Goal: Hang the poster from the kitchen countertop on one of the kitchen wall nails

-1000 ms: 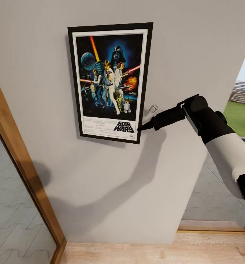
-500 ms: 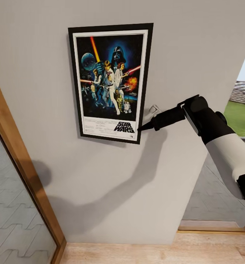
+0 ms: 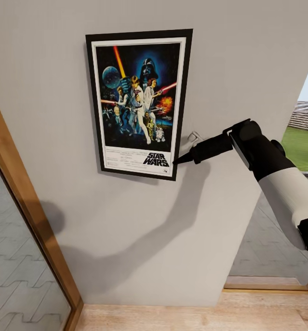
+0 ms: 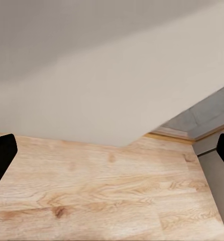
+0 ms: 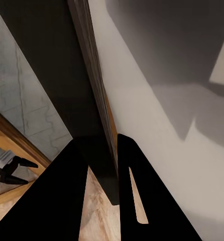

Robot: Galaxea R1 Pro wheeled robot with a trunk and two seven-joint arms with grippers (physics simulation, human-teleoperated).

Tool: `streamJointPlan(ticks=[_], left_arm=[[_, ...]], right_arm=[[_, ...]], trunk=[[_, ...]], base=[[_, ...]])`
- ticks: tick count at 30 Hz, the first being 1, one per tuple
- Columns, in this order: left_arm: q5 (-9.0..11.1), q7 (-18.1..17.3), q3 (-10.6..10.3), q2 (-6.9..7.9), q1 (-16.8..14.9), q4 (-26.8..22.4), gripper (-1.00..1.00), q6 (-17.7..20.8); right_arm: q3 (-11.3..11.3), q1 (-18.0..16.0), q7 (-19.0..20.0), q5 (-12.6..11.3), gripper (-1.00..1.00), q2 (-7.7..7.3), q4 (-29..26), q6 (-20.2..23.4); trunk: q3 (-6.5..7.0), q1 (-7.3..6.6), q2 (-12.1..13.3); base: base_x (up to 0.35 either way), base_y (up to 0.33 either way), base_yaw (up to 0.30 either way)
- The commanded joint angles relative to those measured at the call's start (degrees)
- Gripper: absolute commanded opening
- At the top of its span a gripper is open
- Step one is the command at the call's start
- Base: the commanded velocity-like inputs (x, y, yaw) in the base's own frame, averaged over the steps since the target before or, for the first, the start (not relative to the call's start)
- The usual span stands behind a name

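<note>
Wood-framed glass door at your left, one poster in front of the pale wall, your right pincer at its lower corner.

Pale grey wall (image 3: 246, 55) stands behind the single poster (image 3: 137, 99), held slightly tilted and clear of it, between the wooden door frame (image 3: 29, 220) and the opening onto grass. Your right pincer (image 3: 177, 161) reaches in from the right and is clamped on the poster's lower right edge; the wrist view shows the frame edge (image 5: 99, 125) between the two fingers. Your left pincer (image 4: 112, 153) hangs spread wide over the wooden floor (image 4: 92, 196), gripping nothing.
</note>
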Motion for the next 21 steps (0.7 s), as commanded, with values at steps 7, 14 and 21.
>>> streamJointPlan(ticks=[7,14,21], left_arm=[[0.4,-0.1,-0.1,0.33,0.0,0.0,1.00,-0.1],[0.4,-0.1,-0.1,0.35,0.0,0.0,1.00,-0.1],[0.4,-0.1,-0.1,0.37,0.0,0.0,1.00,-0.1]], right_arm=[[0.1,0.0,0.4,0.1,-1.00,-0.03,-0.1,0.8],[0.1,0.0,0.4,0.1,-1.00,-0.03,-0.1,0.7],[0.0,0.0,0.4,0.2,1.00,-0.08,0.1,0.8]], trunk=[[-0.12,0.04,-0.1],[-0.12,0.04,-0.1],[-0.12,0.04,-0.1]], base=[[0.000,0.000,0.000],[0.120,0.000,0.000],[0.032,0.000,0.000]])
